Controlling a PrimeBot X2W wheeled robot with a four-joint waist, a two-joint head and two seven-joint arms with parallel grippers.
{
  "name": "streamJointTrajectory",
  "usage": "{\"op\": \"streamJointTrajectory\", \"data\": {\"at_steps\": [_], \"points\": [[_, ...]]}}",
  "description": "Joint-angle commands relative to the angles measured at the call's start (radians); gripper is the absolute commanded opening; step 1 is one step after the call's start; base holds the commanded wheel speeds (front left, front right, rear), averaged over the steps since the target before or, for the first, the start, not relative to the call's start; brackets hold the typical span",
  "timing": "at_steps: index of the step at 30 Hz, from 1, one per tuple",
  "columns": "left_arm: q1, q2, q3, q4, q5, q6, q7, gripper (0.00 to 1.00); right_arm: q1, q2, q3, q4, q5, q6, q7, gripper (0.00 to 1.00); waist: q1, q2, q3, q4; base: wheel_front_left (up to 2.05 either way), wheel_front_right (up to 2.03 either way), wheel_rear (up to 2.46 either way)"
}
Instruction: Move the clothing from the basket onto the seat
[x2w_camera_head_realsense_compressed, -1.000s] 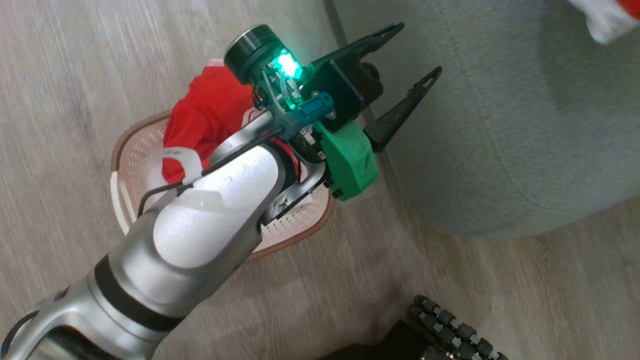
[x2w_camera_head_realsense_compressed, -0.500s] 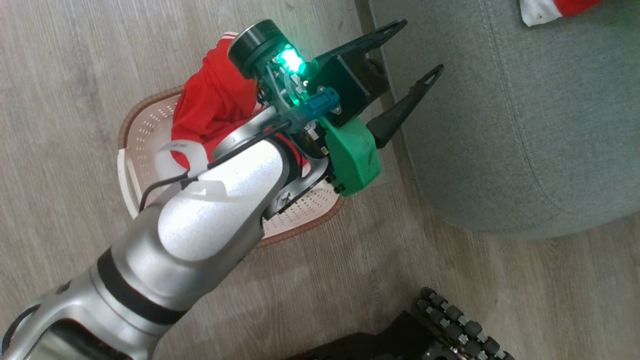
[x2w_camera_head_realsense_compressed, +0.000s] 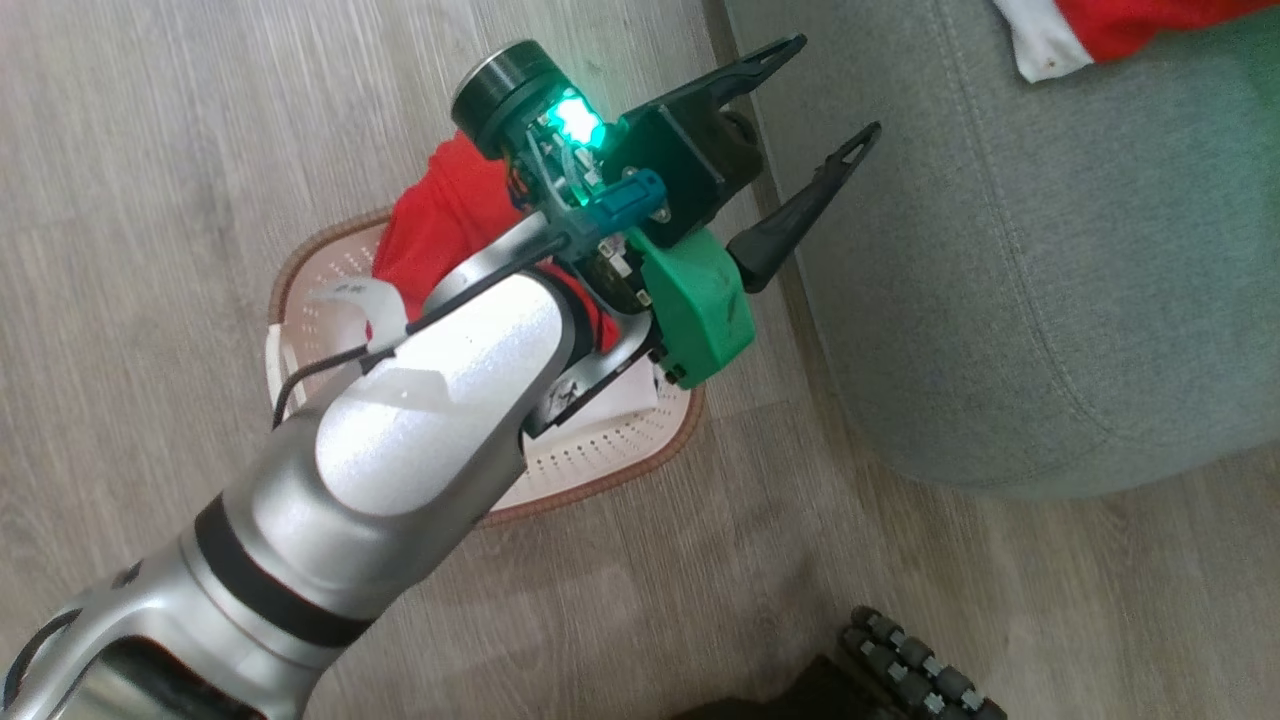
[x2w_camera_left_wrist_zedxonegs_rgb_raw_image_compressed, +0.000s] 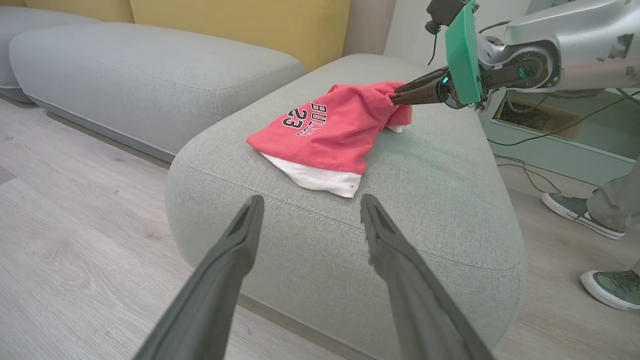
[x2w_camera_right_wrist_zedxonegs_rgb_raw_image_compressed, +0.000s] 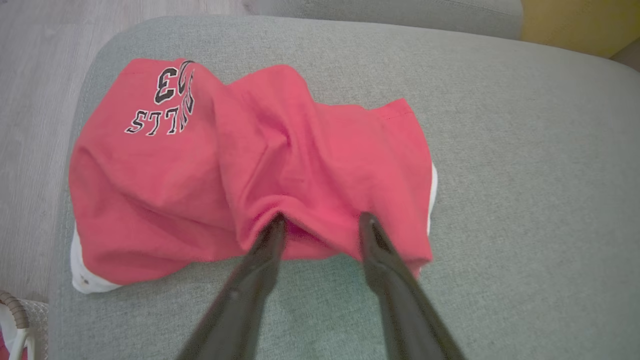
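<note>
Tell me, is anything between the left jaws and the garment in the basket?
Nothing visible blocks it. The garment lies heaped in the basket beneath the left arm's wrist, with no other thing seen on it. The left gripper, open, points toward the seat, away from the garment.

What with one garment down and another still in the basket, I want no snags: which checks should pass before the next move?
1. First garment resting on the seat: ok.
2. Right gripper free of fabric: not ok; jaws parted, but cloth bunches around the fingertips.
3. Left gripper open and empty: ok.
4. Second garment reachable in the basket: cannot tell; the left arm hides much of it.
5. Area clear of people: not ok; a person's shoes stand on the floor beside the seat.
</note>
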Motion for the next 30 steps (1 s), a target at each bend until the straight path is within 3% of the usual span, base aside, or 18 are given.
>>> {"op": "streamJointTrajectory", "data": {"at_steps": [1, 8, 16, 25, 30], "points": [[-0.004, 0.002, 0.024, -0.031, -0.006, 0.005, -0.009, 1.00, 0.031, -0.055, 0.019, -0.019, 0.014, 0.000, 0.003, 1.00, 0.0000, 0.0000, -0.025, 0.003, 0.00, 0.00, 0.00], [0.035, 0.013, 0.032, -0.019, -0.023, 0.021, -0.044, 1.00, 0.044, -0.102, 0.106, -0.050, 0.047, 0.000, 0.007, 1.00, 0.0000, 0.0000, -0.124, 0.004, 0.00, 0.00, 0.00], [0.124, 0.030, 0.056, -0.001, -0.067, 0.053, -0.091, 1.00, 0.042, -0.141, 0.150, -0.130, 0.093, 0.000, -0.074, 1.00, 0.0000, 0.0000, -0.269, 0.006, 0.00, 0.00, 0.00], [0.221, 0.058, 0.098, -0.011, -0.113, 0.104, -0.131, 1.00, 0.092, -0.194, 0.146, -0.234, 0.161, 0.000, -0.199, 1.00, 0.0000, 0.0000, -0.396, 0.044, 0.00, 0.00, 0.00], [0.271, 0.085, 0.127, -0.029, -0.132, 0.138, -0.144, 1.00, 0.142, -0.207, 0.077, -0.241, 0.158, 0.000, -0.289, 1.00, 0.0000, 0.0000, -0.441, 0.081, 0.00, 0.00, 0.00]]}}
